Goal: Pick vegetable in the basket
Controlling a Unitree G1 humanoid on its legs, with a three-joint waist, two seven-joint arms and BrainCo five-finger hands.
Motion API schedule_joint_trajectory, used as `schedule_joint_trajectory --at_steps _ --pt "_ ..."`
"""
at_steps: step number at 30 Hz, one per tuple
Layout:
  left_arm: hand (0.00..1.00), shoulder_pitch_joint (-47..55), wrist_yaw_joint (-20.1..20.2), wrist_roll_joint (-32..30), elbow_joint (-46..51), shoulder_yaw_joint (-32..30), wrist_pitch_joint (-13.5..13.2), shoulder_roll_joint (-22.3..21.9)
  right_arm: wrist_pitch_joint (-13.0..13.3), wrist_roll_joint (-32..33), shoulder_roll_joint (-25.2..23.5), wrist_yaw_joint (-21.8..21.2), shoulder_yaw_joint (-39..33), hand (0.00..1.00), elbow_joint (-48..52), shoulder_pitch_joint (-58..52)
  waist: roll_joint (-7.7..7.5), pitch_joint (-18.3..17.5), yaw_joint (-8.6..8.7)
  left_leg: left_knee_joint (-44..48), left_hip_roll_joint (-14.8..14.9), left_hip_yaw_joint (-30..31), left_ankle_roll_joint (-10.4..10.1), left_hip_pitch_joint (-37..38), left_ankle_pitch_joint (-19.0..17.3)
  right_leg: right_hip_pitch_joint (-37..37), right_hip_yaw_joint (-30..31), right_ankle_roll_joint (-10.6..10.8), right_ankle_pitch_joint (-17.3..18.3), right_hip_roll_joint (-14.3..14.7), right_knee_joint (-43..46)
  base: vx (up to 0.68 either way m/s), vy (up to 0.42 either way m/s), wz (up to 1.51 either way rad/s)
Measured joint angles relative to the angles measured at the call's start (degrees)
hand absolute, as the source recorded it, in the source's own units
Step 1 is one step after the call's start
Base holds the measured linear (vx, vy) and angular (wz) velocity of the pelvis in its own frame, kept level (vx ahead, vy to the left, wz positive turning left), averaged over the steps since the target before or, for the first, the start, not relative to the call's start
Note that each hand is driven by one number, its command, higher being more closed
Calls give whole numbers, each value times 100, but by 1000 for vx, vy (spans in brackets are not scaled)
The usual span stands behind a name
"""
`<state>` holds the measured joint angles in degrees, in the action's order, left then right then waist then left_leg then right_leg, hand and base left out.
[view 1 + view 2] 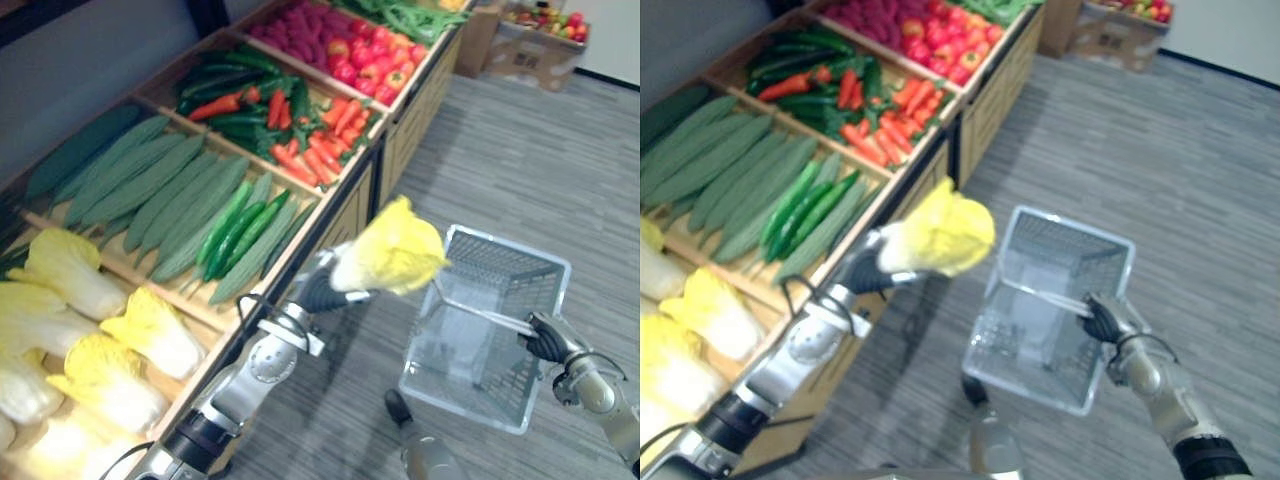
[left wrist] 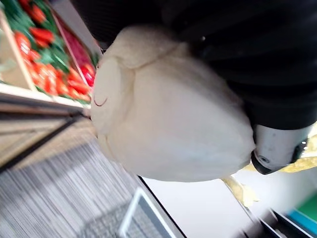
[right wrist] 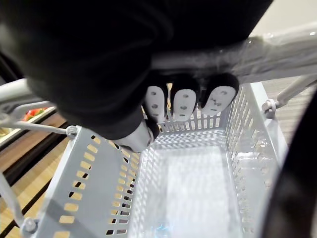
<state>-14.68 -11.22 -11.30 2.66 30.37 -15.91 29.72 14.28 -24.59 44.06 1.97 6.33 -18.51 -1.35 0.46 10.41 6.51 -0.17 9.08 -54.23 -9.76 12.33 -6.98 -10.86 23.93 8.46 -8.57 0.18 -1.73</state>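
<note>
My left hand [image 1: 322, 290] is shut on a yellow-leafed napa cabbage [image 1: 392, 250], holding it in the air just left of the basket's rim. Up close, the cabbage's pale base [image 2: 168, 114] sits against my left hand's dark cover [image 2: 257, 54]. A pale grey plastic basket [image 1: 500, 262] hangs over the floor, with nothing inside it [image 3: 193, 193]. My right hand [image 1: 545, 338] is shut on the basket's handle [image 3: 277, 49], its fingers [image 3: 184, 103] curled round the bar.
A wooden produce stand [image 1: 395, 135] runs along the left, with more napa cabbages [image 1: 70, 270], cucumbers and long green gourds [image 1: 190, 200], chillies and carrots [image 1: 310, 140], and red fruit [image 1: 375, 55]. A cardboard box of produce [image 1: 540, 45] stands far back. Grey plank floor [image 1: 530, 160] lies to the right.
</note>
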Motion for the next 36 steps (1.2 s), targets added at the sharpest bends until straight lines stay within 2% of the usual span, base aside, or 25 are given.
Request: schedule_joint_trajectory --at_steps 4,6,13,18,24,31,36 --pt "100 -453 368 295 159 699 -156 18 25 220 334 -117 287 100 263 7 136 -180 -7 379 203 -274 -89 21 -232 8 163 0 0 105 24 24 -55 -32" --pt "100 -619 642 647 355 1099 -238 93 22 279 414 -238 422 100 262 14 211 -231 -50 525 292 -445 -137 93 -307 12 190 1 0 192 99 -4 -51 -23" --pt "100 -880 1351 1499 925 2187 -372 447 -27 569 615 -393 466 100 244 181 319 -301 -28 1008 478 -709 -219 119 -583 -26 406 1 3 289 191 -50 -36 -18" --pt "100 -1149 1672 2013 1375 2720 -495 636 -163 707 799 -479 465 100 120 410 373 -371 -21 1237 588 -790 -265 77 -688 -97 452 5 0 332 232 -30 -7 -9" --pt "100 -1276 1877 2025 1798 3124 -526 885 -213 719 948 -483 443 100 -166 815 391 -391 7 1422 681 -789 -244 4 -758 -143 446 5 -1 351 258 0 0 0" --pt "100 -1417 1883 1808 1685 3496 -533 840 -229 734 948 -524 416 100 -245 1111 399 -424 92 1470 693 -778 -241 -64 -779 -203 420 8 -3 322 282 -8 0 1" --pt "100 -1456 1911 799 743 3634 -492 143 -234 765 944 -689 415 100 -146 1177 409 -431 109 1619 774 -770 -249 -118 -866 -220 393 8 -3 321 291 -9 1 2"
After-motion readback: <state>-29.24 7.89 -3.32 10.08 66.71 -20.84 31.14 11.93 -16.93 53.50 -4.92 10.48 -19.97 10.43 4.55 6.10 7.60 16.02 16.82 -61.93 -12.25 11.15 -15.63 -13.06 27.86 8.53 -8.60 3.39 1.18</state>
